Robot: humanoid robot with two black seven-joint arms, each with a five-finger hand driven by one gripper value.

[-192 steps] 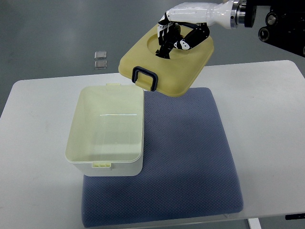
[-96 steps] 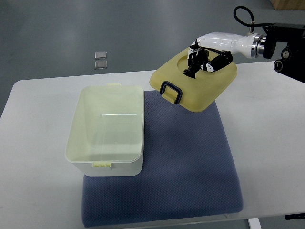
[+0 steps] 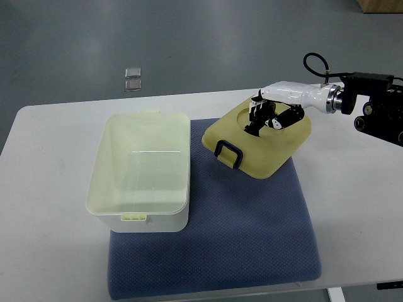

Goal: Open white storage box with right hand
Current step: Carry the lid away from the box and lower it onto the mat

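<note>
Top view puts your right hand (image 3: pixel 267 116) near the far right of the mat, its arm reaching in from the right edge. You can see its black fingers (image 3: pixel 259 121) curled into the round recess on top of the lid (image 3: pixel 258 139) and gripping it there. You hold the lid tilted, with its dark handle (image 3: pixel 228 153) on the lower, near-left edge; whether that edge touches the mat you cannot tell. The lid sits over the mat's far right part, and its far corner reaches over the bare table.

To the lid's left you see the box (image 3: pixel 140 171), only a narrow gap from the lid, standing upright and open, its pale interior showing with nothing visible inside. A small latch tab shows on its far rim and another on its near rim. The box rests partly on the mat's left edge and partly on the table.

Under both lies the blue mat (image 3: pixel 239 233), a textured pad running from near the table's far edge toward you. You see the white table (image 3: pixel 50 189) bare around it. Beyond the far edge is grey floor (image 3: pixel 189 38), where two small clear squares (image 3: pixel 132 78) lie one behind the other. At the top right corner a sliver of something brown shows.
</note>
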